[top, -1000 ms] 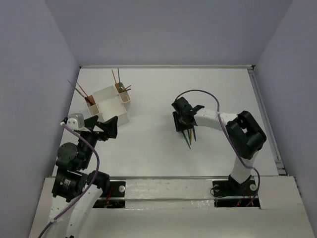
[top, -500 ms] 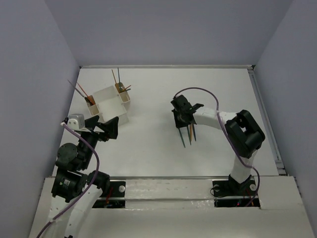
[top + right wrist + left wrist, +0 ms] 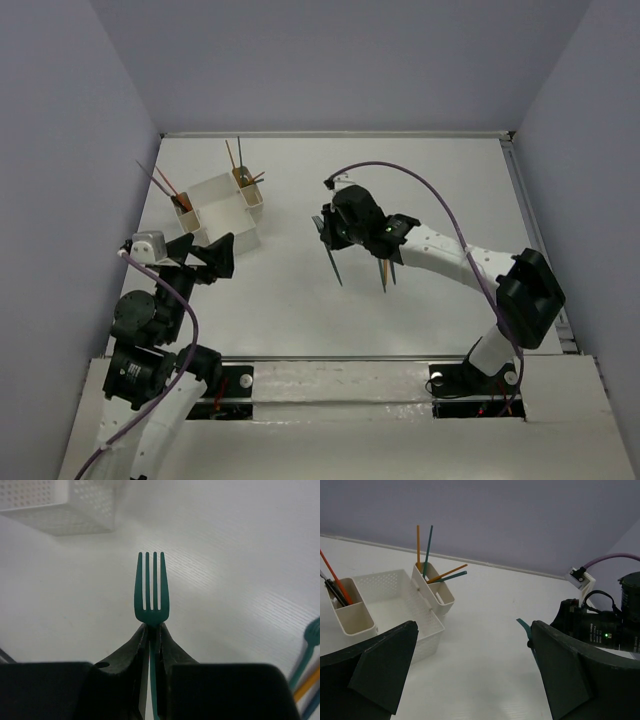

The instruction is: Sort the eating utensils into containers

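From the top external view, the right end effector (image 3: 335,226) is pinched on the teal fork (image 3: 334,262). The fork shows as a thin dark line slanting toward the near edge of the table (image 3: 290,180). The white container (image 3: 205,188) lies well apart to this end effector's left, with bare table between, and sticks (image 3: 236,158) stand in both of its narrow end compartments. The loose utensils (image 3: 384,272) lie farther from the container than the fork does, on its right. The left end effector (image 3: 207,260) stands wide and holds nothing, just on the near side of the container, so it is the closer arm, but the right one carries the fork. In the left wrist view, the container (image 3: 380,576) sits ahead and to the left between the spread fingers (image 3: 375,670), its big middle compartment apparently empty. A teal tip of the fork juts toward the container from the right end effector. In the right wrist view, the fork is gripped at its neck, its long axis in line with the fingers and its tines forward. A corner of the container (image 3: 75,515) lies ahead and to the upper left, so the carry likely runs that way.
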Tool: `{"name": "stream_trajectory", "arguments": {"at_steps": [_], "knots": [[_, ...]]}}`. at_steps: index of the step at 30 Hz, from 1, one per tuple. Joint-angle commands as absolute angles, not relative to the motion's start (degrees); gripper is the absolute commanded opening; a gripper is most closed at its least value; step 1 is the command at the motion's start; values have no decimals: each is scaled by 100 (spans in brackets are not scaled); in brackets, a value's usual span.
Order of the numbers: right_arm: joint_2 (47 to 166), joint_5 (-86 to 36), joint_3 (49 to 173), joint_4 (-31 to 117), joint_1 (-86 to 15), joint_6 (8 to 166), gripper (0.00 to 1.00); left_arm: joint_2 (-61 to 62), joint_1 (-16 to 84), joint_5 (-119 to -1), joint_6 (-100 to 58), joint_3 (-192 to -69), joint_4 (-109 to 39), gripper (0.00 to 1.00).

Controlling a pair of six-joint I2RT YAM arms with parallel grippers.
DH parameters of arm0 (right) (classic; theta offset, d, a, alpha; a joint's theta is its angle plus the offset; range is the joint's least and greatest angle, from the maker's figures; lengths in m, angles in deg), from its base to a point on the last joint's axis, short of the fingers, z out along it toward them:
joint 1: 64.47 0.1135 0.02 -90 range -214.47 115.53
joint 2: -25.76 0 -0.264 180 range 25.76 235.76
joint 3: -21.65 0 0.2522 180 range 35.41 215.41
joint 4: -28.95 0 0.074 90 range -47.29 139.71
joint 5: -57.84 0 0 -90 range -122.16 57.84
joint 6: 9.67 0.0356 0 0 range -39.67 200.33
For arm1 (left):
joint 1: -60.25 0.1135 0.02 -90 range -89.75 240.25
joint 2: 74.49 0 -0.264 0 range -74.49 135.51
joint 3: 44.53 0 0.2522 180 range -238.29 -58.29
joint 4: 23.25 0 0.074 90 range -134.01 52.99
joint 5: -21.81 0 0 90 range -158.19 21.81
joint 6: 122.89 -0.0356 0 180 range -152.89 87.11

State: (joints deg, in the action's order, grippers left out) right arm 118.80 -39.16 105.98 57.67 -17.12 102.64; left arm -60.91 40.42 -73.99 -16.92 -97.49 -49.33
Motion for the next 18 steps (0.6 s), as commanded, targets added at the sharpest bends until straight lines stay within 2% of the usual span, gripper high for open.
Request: {"name": "stream_trajectory", "arguments": {"at_steps": [1, 18], "knots": [[11673, -3796, 10968, 4931, -1324, 10292, 0, -6183, 3960, -7636, -1672, -9828, -4765, 99], [12112, -3357, 11794, 3806, -603, 10266, 0, -6289, 3960, -8505, -1558, -9916, -4941, 99]]}}
